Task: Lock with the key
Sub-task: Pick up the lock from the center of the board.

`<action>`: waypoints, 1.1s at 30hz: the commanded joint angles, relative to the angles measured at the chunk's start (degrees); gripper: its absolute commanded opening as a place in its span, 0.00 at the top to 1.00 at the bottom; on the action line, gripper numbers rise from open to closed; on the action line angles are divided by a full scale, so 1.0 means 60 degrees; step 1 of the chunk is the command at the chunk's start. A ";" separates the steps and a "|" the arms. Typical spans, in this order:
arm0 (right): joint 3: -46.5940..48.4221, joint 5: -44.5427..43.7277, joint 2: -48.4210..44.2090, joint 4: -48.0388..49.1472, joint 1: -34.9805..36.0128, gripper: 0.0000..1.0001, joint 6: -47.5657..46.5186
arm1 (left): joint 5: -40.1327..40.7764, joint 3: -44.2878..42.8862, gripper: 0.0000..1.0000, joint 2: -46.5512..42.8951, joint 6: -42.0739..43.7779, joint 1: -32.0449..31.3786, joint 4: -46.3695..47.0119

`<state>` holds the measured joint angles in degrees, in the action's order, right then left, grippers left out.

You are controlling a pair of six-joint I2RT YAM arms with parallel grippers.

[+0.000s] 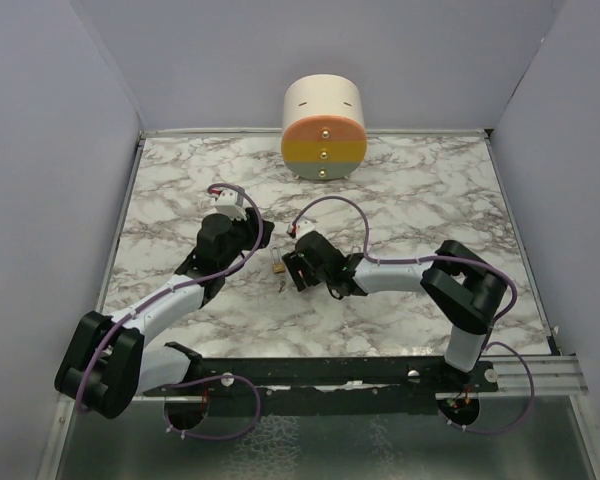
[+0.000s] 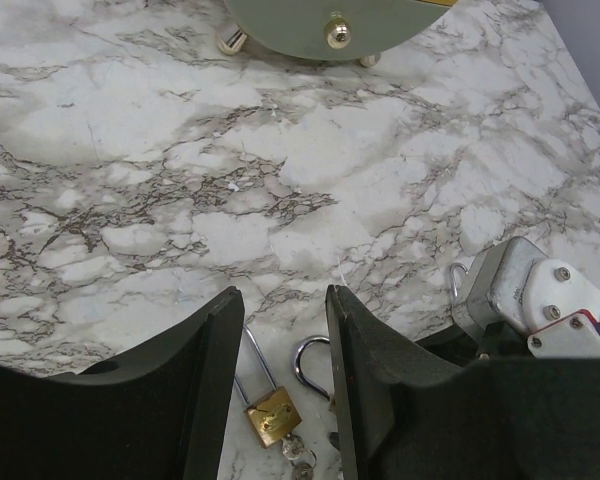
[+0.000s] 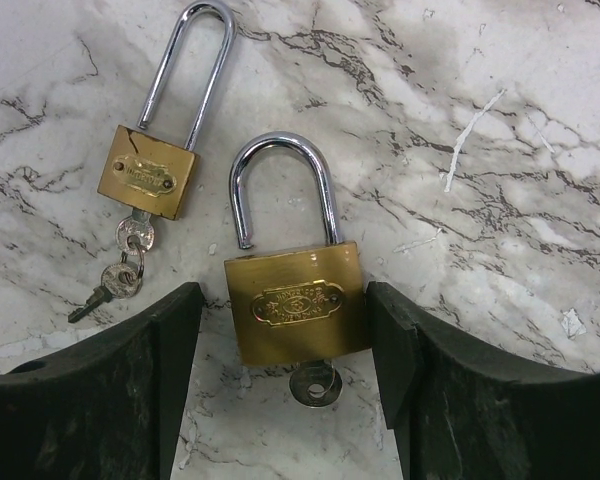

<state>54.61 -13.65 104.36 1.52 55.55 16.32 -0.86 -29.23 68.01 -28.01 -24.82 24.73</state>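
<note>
Your right tool [image 3: 285, 305] is open and sits low over the desk [image 3: 500, 150], its two fingers [image 3: 170, 380] straddling the body of the big lock [image 3: 297, 300]. The right finger is at the lock's edge, touching or very nearly. The left finger stands apart from it, with a strip of marble showing between, so nothing is clamped. The big lock lies flat, face up, with its shackle [image 3: 280, 170] unlatched: one leg goes into the body and the other ends free just above it. A key [image 3: 315, 385] sticks out of the bottom of the body, toward your wrist camera.

Just beside it, on the left in the right wrist view, lies the small lock [image 3: 145, 178]. It has a long, narrow loop, and both legs reach the body, but you cannot tell whether it is latched. It has one in its underside too, with a second key [image 3: 105, 290] hanging from a ring.

Your left tool [image 2: 283, 300] is also open and holds nothing. It is over the desk, and between its fingers you see the small lock and part of the big lock's shackle lower down.

From above, both tools meet near the desk's middle, with the locks between them. A round drum [image 1: 324, 125] with a banded face and brass knobs stands at the far edge, well apart from them.
</note>
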 commanded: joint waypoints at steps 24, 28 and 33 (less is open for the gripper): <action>0.0153 -0.1901 -0.0012 -0.3264 0.0463 0.99 0.0410 | 0.0125 -0.0218 0.57 -0.0290 -0.0008 0.0078 0.0017; 0.0002 -0.2240 -0.1024 -0.2316 0.0470 0.99 -0.0188 | 0.0115 -0.0249 0.57 -0.0352 0.0042 0.0077 -0.0030; -0.0683 -0.1886 -0.2543 0.0077 0.0464 0.99 -0.1392 | 0.0155 -0.0364 0.57 -0.0566 0.0248 0.0093 -0.0281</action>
<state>52.56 -23.55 97.03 -9.13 58.06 14.98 -0.82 -29.26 66.81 -27.88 -24.71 24.27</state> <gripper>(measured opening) 0.433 0.427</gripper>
